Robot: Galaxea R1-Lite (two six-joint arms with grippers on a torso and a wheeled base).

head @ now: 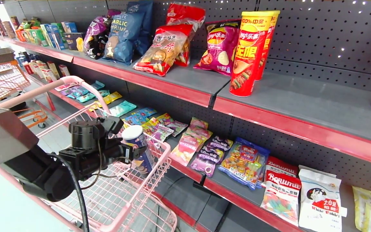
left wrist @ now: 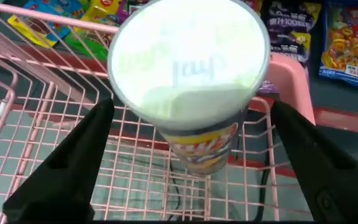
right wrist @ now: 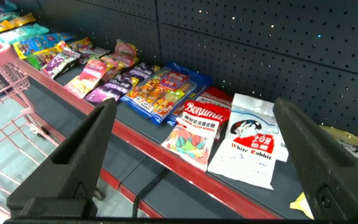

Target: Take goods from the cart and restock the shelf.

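A pink cart (head: 158, 166) is pictured at 8 o'clock before grey, red-edged store shelves (head: 301, 96), with red canisters (head: 248, 54) at 1 o'clock. In the cart, an upright white-lidded canister (head: 134, 133) is flanked by the spread left gripper (left wrist: 191, 109); contact cannot be told. The right gripper (right wrist: 194, 109) is held wide open above candy bags (right wrist: 191, 134).
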